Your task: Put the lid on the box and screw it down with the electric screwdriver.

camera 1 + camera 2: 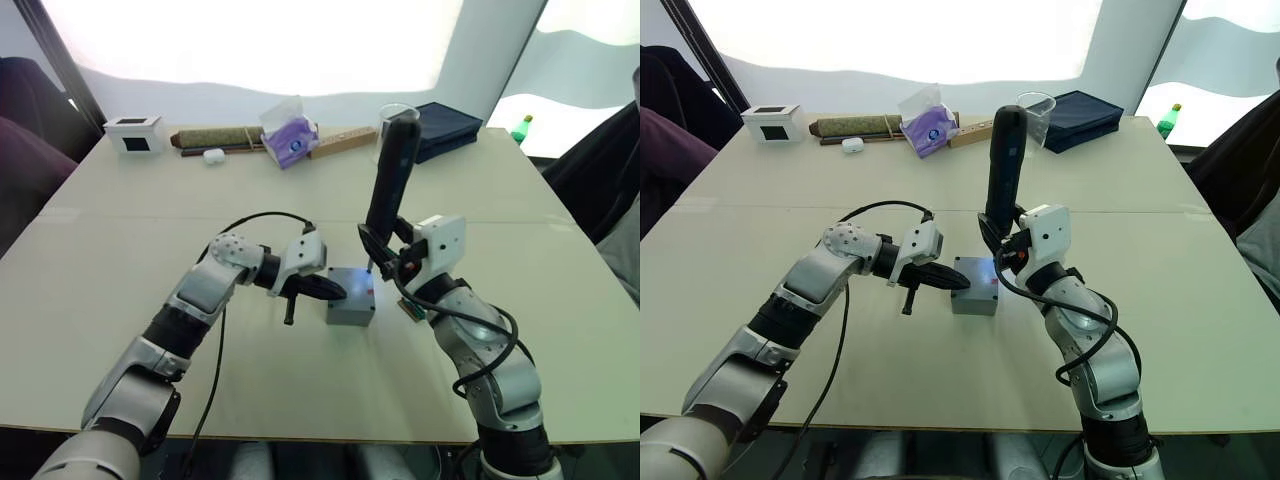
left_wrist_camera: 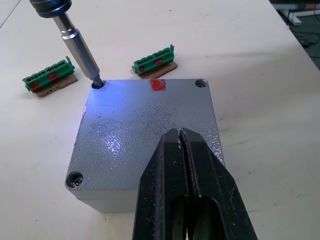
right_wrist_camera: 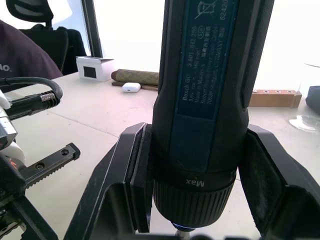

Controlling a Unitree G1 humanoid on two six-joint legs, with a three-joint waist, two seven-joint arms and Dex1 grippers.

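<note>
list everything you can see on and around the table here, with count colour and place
box: 1, grey with a red mark, table centre, between the grippers
lid: 1, grey, lying on the box
electric screwdriver: 1, black, upright, bit in a corner hole of the lid
terminal strips: 2, green, on the table beside the box
white box: 1, white with black window, far left corner
roll: 1, olive, far edge
small case: 1, white, by the roll
tissue pack: 1, purple, far edge
wooden bar: 1, tan, far edge
cup: 1, clear, far edge
flat case: 1, dark blue, far right
bottle: 1, green, beyond the table
left gripper: shut, pressing on the lid
right gripper: clamped on the screwdriver
</note>
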